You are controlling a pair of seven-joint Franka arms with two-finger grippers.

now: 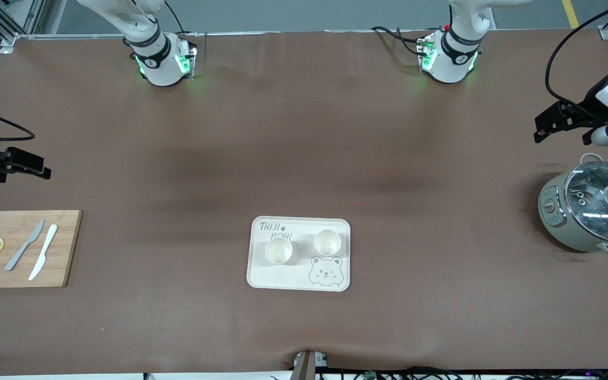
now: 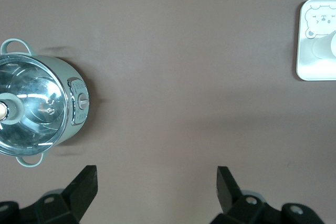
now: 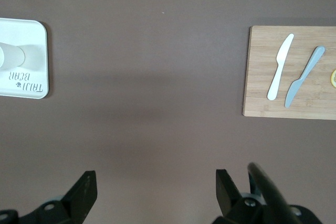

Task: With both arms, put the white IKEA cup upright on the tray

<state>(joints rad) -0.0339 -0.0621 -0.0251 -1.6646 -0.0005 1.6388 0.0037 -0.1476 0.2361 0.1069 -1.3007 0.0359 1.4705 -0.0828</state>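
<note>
Brown table (image 1: 304, 158) | two cups (image 1: 278, 250) upright on tray (image 1: 298, 282) | left fingers (image 2: 86, 184) spread wide, empty | right fingers (image 3: 86, 190) spread wide, empty

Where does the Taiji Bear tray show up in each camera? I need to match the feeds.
Front view: the tray lies mid-table, near the front camera, with two cups upright on it.
Left wrist view: only the tray's bear-face end shows, at the frame edge.
Right wrist view: only its lettered end shows, at the frame edge.
Shared landmark: the tray's rounded cream rim on the brown table.
</note>
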